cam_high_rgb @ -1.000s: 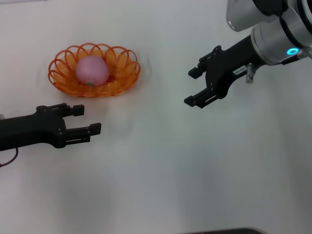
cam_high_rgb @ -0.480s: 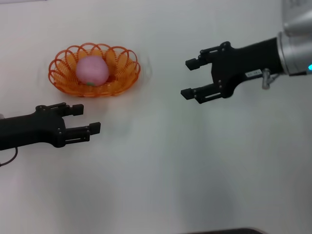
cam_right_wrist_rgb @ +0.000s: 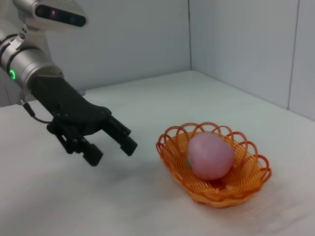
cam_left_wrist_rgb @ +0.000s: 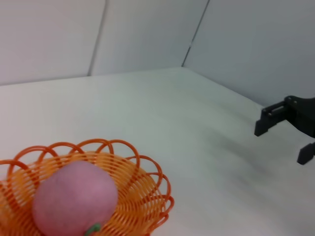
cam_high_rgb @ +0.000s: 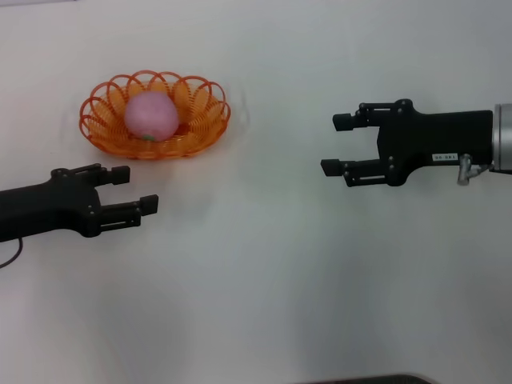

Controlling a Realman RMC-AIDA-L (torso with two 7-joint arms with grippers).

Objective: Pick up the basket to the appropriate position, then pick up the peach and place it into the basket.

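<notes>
The orange wire basket (cam_high_rgb: 204, 122) sits on the white table at the far left. The pink peach (cam_high_rgb: 150, 115) lies inside it. Both also show in the left wrist view, basket (cam_left_wrist_rgb: 142, 182) and peach (cam_left_wrist_rgb: 74, 196), and in the right wrist view, basket (cam_right_wrist_rgb: 246, 184) and peach (cam_right_wrist_rgb: 210, 155). My left gripper (cam_high_rgb: 134, 190) is open and empty, low over the table just in front of the basket. It shows in the right wrist view (cam_right_wrist_rgb: 113, 147) too. My right gripper (cam_high_rgb: 338, 144) is open and empty at the right, well apart from the basket, and shows in the left wrist view (cam_left_wrist_rgb: 285, 135).
The white table (cam_high_rgb: 256, 280) spreads bare between and in front of the two grippers. Pale walls stand behind the table in both wrist views. A dark edge shows at the table's near side.
My right gripper has swung from an upper-right tilted pose to level, drawing back rightward and a little lower. My left gripper has slid slightly left. Basket and peach have not moved.
</notes>
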